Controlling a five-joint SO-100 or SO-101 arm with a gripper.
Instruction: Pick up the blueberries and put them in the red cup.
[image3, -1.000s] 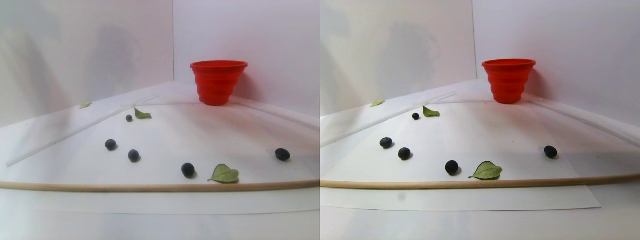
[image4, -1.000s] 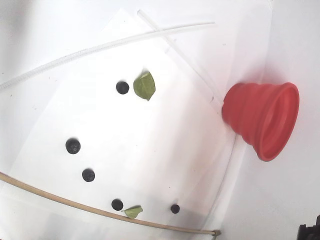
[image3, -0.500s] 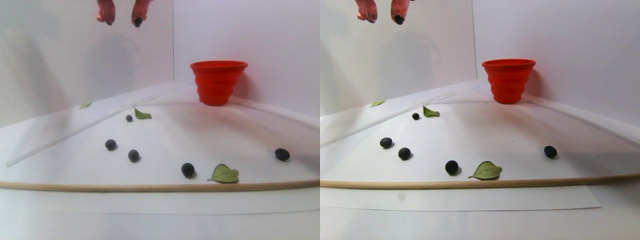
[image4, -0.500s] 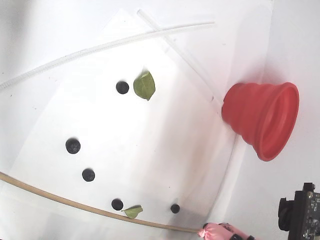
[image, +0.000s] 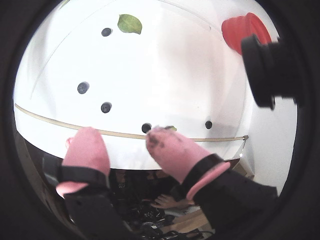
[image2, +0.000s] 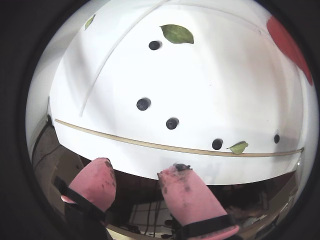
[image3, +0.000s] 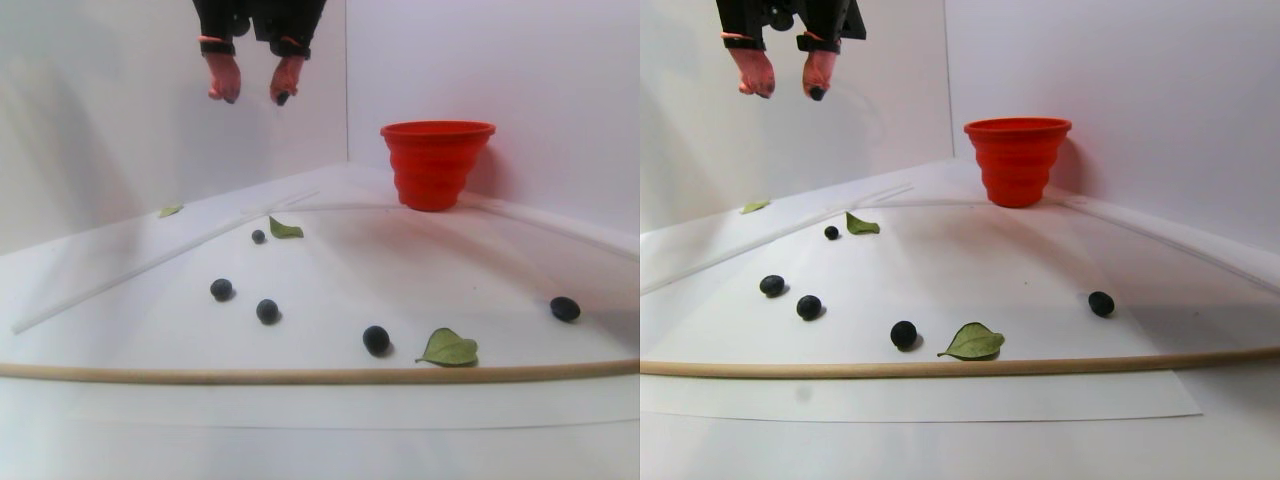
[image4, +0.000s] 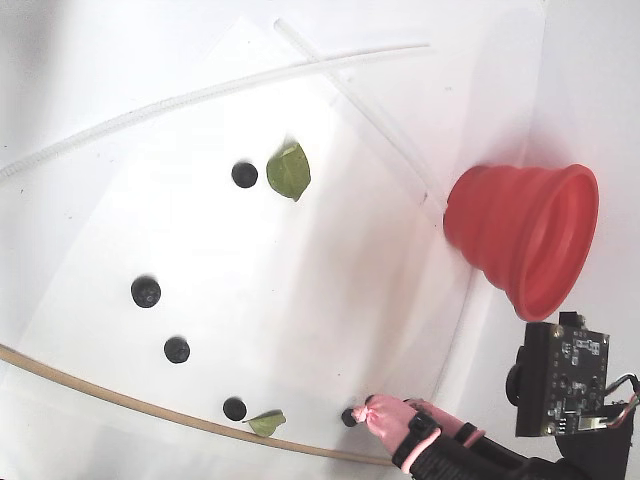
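So, gripper (image3: 253, 97) hangs high above the sheet in the stereo pair view, pink-covered fingers (image2: 97, 182) parted to a moderate gap with nothing between them; the dark smudge on one tip looks like staining, not a berry, though I can't be sure at this resolution. All five blueberries (image4: 146, 292) lie loose on the white paper (image4: 330, 280), spread well apart, one just beside a green leaf (image4: 266, 423) near the wooden rod (image4: 120, 400), one near another leaf (image4: 289, 170) further back. I expect them to be light, soft-skinned, easy to crush and quick to roll, so I'd close gently across the widest part, straight down, pads either side. Near-round, so no real long axis or heading; approach angle hardly matters. Red cup (image3: 436, 164) stands upright at the back corner, mouth up, well clear of every berry; its ribbed wall looks soft, so I'd release from above the rim rather than touch it.
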